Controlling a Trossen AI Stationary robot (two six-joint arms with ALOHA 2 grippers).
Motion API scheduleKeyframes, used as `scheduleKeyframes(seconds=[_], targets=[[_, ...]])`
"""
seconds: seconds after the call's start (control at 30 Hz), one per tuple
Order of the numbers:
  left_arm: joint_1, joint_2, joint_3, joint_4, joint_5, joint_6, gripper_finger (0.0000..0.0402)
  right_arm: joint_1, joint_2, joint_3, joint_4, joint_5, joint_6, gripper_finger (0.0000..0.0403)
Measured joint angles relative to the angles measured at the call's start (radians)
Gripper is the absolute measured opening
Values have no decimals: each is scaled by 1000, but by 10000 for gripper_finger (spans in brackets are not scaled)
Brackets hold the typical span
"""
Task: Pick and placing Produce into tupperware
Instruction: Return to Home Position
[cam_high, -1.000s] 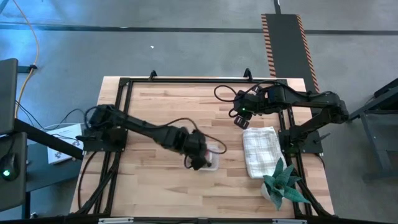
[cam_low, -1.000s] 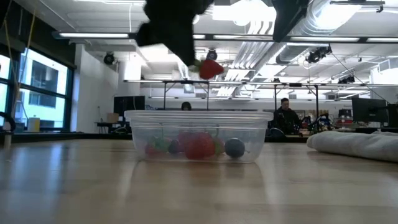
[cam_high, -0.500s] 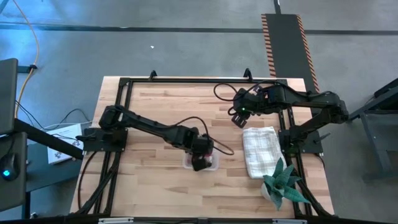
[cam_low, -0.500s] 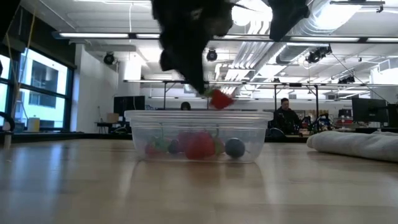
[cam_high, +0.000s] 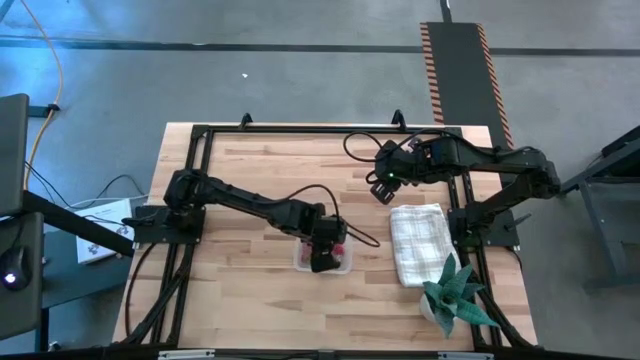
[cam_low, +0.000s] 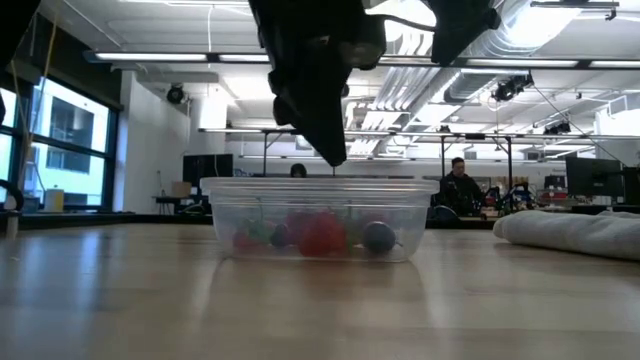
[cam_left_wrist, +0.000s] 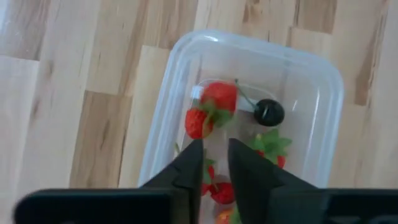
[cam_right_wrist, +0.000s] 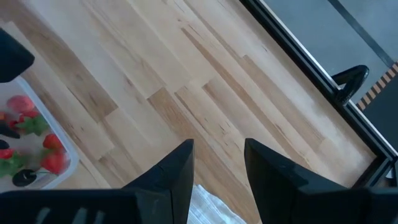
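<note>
My left tool (cam_left_wrist: 215, 144) hangs directly over the tupperware (cam_left_wrist: 267, 48), its two dark fingers parted by a narrow gap and gripping nothing. The clear container stands on the wooden tabletop (cam_high: 250, 290), about midway between my two arms. All the produce (cam_left_wrist: 217, 102) in view lies on its floor: several red strawberries with green tops, clustered together, and two dark round berries among and beside them. In the level view the tool's tip hangs just above the container's rim, clear of the fruit below. To the right-arm side of the tupperware, near it but not touching, lies a folded white checked cloth (cam_high: 416, 243). A green spiky plant (cam_high: 452, 292) stands at one end of the cloth. Past the cloth's other end, my right tool (cam_right_wrist: 219, 146) hangs above bare wood, well apart from the container, fingers spread open and empty. In the room beyond the tabletop, a person (cam_low: 458, 185) shows among desks and monitors under rows of ceiling lights.
</note>
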Motion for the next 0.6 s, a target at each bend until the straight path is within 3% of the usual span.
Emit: scheduleKeyframes(seconds=[0.33,0.47,0.6], targets=[[0,-37,-2,-9,-1,13,170,8,-14,0,9,32,-41,131],[28,-131,-1,-27,-67,31,166,20,-91,0,9,84,-46,96],[90,-226,-1,-79,-130,83,139,32,-231,0,3,105,-42,21]])
